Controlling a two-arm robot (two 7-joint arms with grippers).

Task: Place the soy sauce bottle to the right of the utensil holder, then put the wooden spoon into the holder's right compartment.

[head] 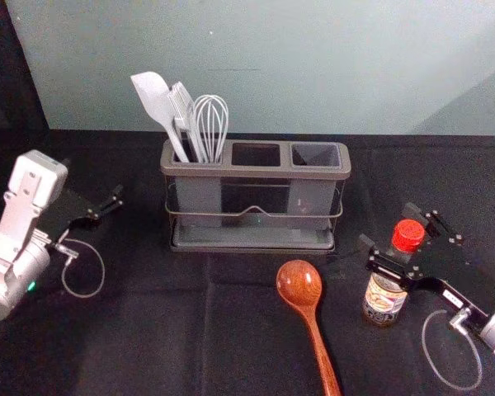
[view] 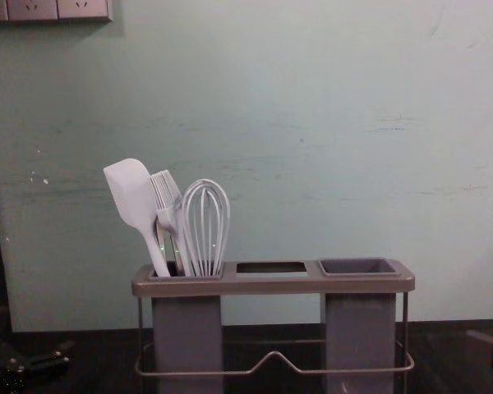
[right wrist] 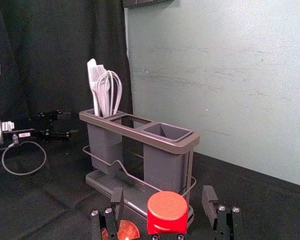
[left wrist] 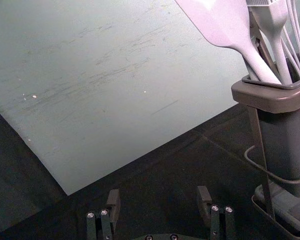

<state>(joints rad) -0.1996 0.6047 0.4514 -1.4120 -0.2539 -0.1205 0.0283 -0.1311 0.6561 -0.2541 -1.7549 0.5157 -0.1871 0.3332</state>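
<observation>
The soy sauce bottle (head: 384, 299) stands upright right of the wooden spoon (head: 300, 285), which lies bowl toward the holder. My right gripper (head: 388, 225) is around the bottle's upper part; in the right wrist view the right gripper (right wrist: 163, 198) is open, with gaps on both sides of the red cap (right wrist: 167, 207). The utensil holder (head: 256, 172) has a spatula (head: 154, 99), a brush and a whisk (head: 210, 124) in its left compartment; its right compartment (view: 358, 267) is empty. My left gripper (head: 115, 198) is left of the holder, open in the left wrist view (left wrist: 158, 198).
Behind the holder rises a pale wall (head: 272, 66). A black cloth (head: 190, 330) covers the table. A cable loop hangs by each gripper. The holder's wire rail (view: 271, 357) runs along its front, above a low base tray (head: 252, 239).
</observation>
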